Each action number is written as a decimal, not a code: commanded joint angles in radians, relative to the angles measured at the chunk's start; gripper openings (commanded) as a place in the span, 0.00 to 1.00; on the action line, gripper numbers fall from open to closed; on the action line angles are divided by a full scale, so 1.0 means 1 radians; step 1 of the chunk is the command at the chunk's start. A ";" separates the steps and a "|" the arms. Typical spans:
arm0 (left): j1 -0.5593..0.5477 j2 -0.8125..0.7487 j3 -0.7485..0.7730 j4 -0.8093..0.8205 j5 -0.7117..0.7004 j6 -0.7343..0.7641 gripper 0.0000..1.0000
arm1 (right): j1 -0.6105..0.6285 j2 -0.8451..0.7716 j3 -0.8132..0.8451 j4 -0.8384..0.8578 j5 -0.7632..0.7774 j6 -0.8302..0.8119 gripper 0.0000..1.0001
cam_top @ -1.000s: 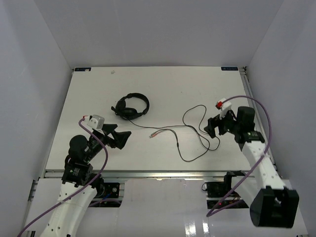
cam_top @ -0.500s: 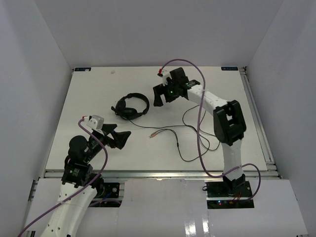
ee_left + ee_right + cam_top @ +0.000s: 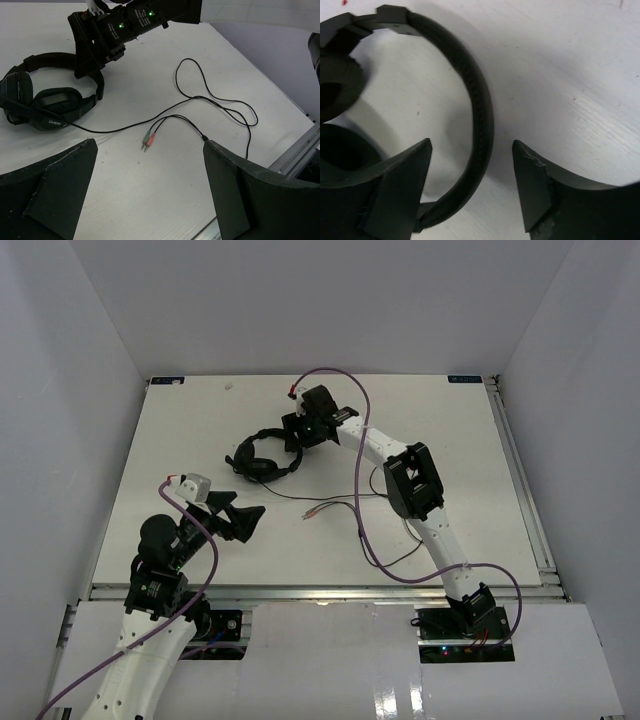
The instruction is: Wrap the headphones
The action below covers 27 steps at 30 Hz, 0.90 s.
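Observation:
The black headphones (image 3: pixel 262 455) lie on the white table at far centre-left, and also show in the left wrist view (image 3: pixel 47 97). Their thin black cable (image 3: pixel 345 505) runs right in loops and ends in a pink and a green plug (image 3: pixel 148 140). My right gripper (image 3: pixel 290 435) is stretched out over the headset. It is open, with its jaws on either side of the headband (image 3: pixel 482 115), not touching it; an earcup (image 3: pixel 335 85) is at the left. My left gripper (image 3: pixel 248 515) is open and empty near the front left, pointing at the plugs.
The right arm's thick purple cable (image 3: pixel 365 530) hangs over the headphone cable loops at centre right. A metal rail (image 3: pixel 320 592) runs along the table's near edge. White walls close in the table (image 3: pixel 180 430) on three sides.
My right arm has swung from the right side of the table to the far middle and then onto the headphones, so its open jaws now straddle the headband. The left arm has not moved.

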 commanded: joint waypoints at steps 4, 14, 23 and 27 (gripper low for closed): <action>-0.002 0.006 0.006 -0.004 0.002 0.006 0.98 | 0.049 0.063 0.061 0.045 0.154 -0.072 0.60; -0.001 0.026 -0.004 -0.009 -0.077 -0.078 0.98 | 0.063 0.015 -0.010 0.062 0.247 -0.157 0.08; -0.002 0.155 0.018 0.000 0.060 -0.159 0.92 | -0.056 -0.404 -0.370 0.118 0.142 -0.055 0.08; -0.036 0.181 -0.016 0.051 0.091 -0.275 0.87 | -0.098 -0.656 -0.632 0.180 0.142 0.020 0.08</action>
